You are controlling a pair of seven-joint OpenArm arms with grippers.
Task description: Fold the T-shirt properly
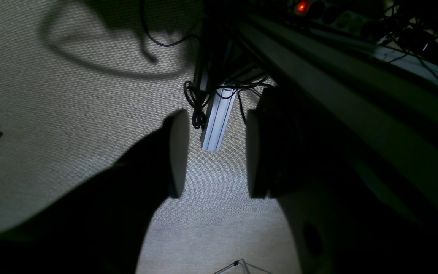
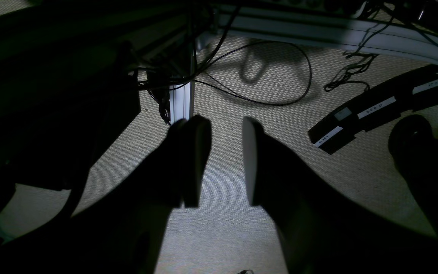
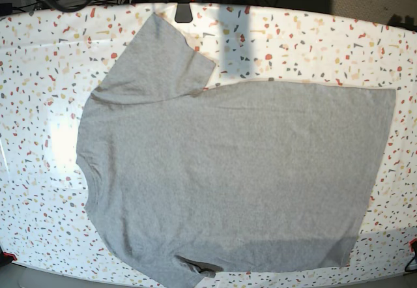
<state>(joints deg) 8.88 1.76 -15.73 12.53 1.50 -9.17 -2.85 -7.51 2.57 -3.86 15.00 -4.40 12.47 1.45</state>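
Observation:
The T-shirt (image 3: 241, 164) lies spread flat on the speckled table (image 3: 39, 105) in the base view, plain grey side up, neck end to the left and hem to the right. One sleeve (image 3: 156, 60) points to the far edge; the near sleeve is bunched at the front edge. Neither arm shows in the base view. In the left wrist view my left gripper (image 1: 215, 156) hangs open above carpet with nothing between its fingers. My right gripper (image 2: 224, 163) is likewise open and empty over carpet in the right wrist view.
An aluminium frame post (image 1: 217, 121) with tangled cables stands just beyond both grippers. A long rail (image 1: 356, 87) runs past the left gripper, with a red-lit power strip (image 1: 302, 6) behind. A black labelled device (image 2: 378, 108) lies on the carpet right of the right gripper.

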